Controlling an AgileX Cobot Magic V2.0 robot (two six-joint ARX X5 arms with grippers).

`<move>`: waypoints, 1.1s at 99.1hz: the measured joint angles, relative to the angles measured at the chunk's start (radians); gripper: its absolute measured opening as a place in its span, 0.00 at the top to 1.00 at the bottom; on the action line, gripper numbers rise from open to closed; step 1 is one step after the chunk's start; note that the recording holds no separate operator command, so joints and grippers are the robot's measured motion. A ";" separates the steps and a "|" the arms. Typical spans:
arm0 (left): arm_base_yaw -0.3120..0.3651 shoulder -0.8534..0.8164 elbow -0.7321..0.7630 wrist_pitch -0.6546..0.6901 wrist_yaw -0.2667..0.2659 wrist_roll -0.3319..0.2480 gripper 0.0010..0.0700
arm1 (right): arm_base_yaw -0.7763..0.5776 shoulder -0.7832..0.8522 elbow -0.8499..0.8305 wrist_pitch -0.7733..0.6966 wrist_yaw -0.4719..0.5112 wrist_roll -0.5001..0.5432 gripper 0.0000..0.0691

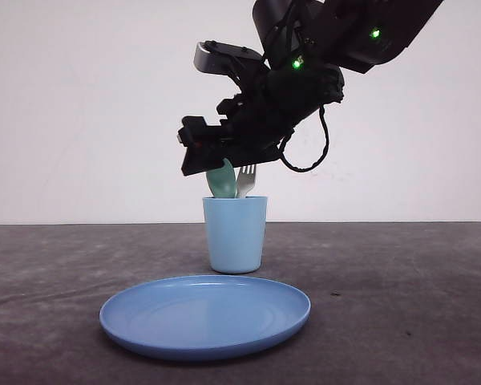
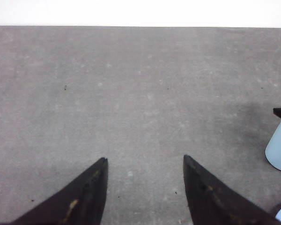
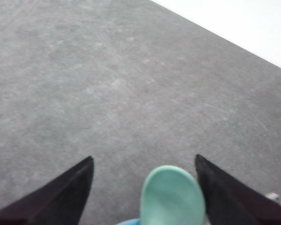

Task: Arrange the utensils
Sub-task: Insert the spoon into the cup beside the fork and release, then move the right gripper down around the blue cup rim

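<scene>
Grey, lightly mottled tabletop (image 1: 417,273) runs back to a plain white wall (image 1: 80,104), and most of it lies bare to either side of the things at the centre. In the front view a light blue cup (image 1: 235,234) stands upright at the middle, with a round blue plate (image 1: 205,314) lying flat just in front of it at 6 o'clock; whether the cup's foot touches the plate's far rim cannot be told. Both utensils stand in the cup: the mint-green spoon (image 1: 221,183), bowl up, and at 3 o'clock of it the white fork (image 1: 246,181), tines up. The right gripper (image 1: 216,156) hangs directly over the cup's mouth, at 12 o'clock of it, its dark body covering the top of the spoon's bowl, so this view does not settle whether it touches.

Seen from the right wrist, the right gripper's two dark fingers (image 3: 65,192) are spread wide, and the spoon's bowl sits between them, nearer one finger and apart from the other; a sliver of the cup's blue rim shows beneath it. Nothing is pinched.

Seen from the left wrist, the left gripper (image 2: 145,161) hovers over bare table with its fingers (image 2: 84,197) spread and nothing between them. The cup appears at that picture's edge, well apart from the fingers, with open grey surface reaching back to the wall.
</scene>
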 joint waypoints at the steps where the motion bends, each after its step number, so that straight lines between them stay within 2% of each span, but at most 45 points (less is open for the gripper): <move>1: 0.000 0.000 0.000 0.000 0.000 0.000 0.57 | 0.002 0.000 0.000 0.000 0.000 0.000 0.34; 11: 0.000 0.000 0.000 0.000 0.000 0.000 0.57 | 0.016 -0.010 0.000 -0.010 0.000 0.000 0.30; 26: 0.000 0.000 0.000 0.000 0.000 0.000 0.57 | 0.031 -0.089 0.000 -0.057 0.005 0.000 0.29; 54: 0.000 0.000 0.000 0.000 0.000 0.000 0.57 | 0.020 -0.319 0.001 -0.330 0.006 0.030 0.28; 59: 0.000 0.000 0.000 0.000 0.000 0.000 0.57 | 0.012 -0.360 0.001 -0.389 0.014 0.038 0.23; 73: 0.000 0.000 0.000 0.000 0.000 0.000 0.57 | -0.011 -0.472 0.002 -0.550 0.061 0.080 0.01; 88: 0.000 0.000 0.000 0.000 0.000 0.000 0.57 | -0.032 -0.545 -0.010 -0.700 0.065 0.108 0.02; 109: 0.000 0.000 0.000 0.000 0.000 0.000 0.57 | -0.061 -0.584 -0.169 -0.687 0.061 0.144 0.02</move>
